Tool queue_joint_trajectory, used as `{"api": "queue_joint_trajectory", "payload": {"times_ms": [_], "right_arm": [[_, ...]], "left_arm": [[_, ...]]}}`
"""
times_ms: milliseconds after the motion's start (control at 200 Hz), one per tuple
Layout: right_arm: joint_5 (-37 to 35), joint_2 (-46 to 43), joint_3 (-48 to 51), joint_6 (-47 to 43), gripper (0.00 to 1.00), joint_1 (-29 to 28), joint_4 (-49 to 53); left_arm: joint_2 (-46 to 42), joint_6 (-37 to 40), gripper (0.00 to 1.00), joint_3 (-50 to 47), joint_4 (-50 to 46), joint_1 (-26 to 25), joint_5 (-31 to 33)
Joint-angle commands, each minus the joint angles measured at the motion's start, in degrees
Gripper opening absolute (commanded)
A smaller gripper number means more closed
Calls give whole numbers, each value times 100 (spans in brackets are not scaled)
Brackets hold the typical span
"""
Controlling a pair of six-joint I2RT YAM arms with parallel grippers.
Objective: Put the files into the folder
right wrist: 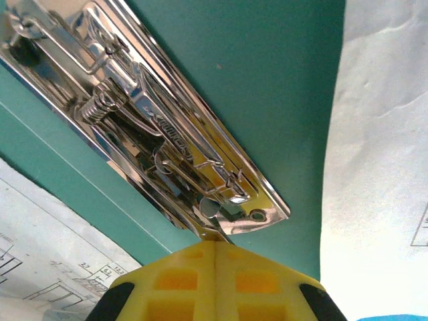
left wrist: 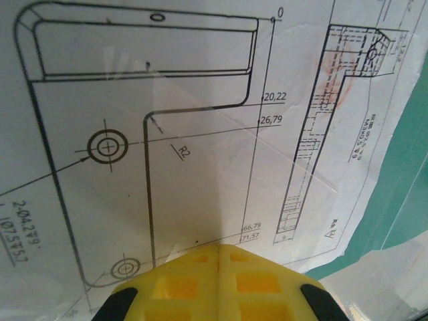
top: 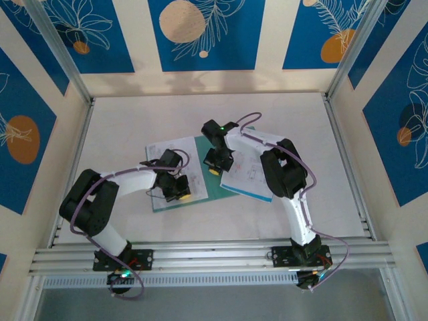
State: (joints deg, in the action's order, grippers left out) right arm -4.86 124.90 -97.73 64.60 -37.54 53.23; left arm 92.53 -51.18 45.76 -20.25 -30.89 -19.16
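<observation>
Left gripper (left wrist: 219,249), pressed together, is held over a white printed paper sheet (left wrist: 167,134); right gripper (right wrist: 215,244), likewise closed, is set at the silver metal clip (right wrist: 160,134) of a teal-green card folder (right wrist: 267,100).

Left arm (top: 130,179) and right arm (top: 297,217): white link shells, black joint housings, purple cable (top: 253,114) looping off each. Left gripper (top: 178,194) and right gripper (top: 213,170): yellow moulded fingers (left wrist: 187,287), waffle-grid recesses, black corners behind. Green LED (top: 221,125) behind right gripper.
</observation>
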Motion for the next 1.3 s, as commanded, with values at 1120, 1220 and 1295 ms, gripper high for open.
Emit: {"api": "queue_joint_trajectory", "payload": {"times_ms": [1120,1220,1295], "right_arm": [[-1241,98,-922,-325,3,-209,1136],[-1182,-228,-815,-298,3,-211,1008],[-1066,-349,-727,-259,4,-238,909]], "left_arm": [[36,-10,0,-286,-816,197,483],[58,-6,0,-287,-790,198,458],[85,10,0,-261,-787,202,457]]}}
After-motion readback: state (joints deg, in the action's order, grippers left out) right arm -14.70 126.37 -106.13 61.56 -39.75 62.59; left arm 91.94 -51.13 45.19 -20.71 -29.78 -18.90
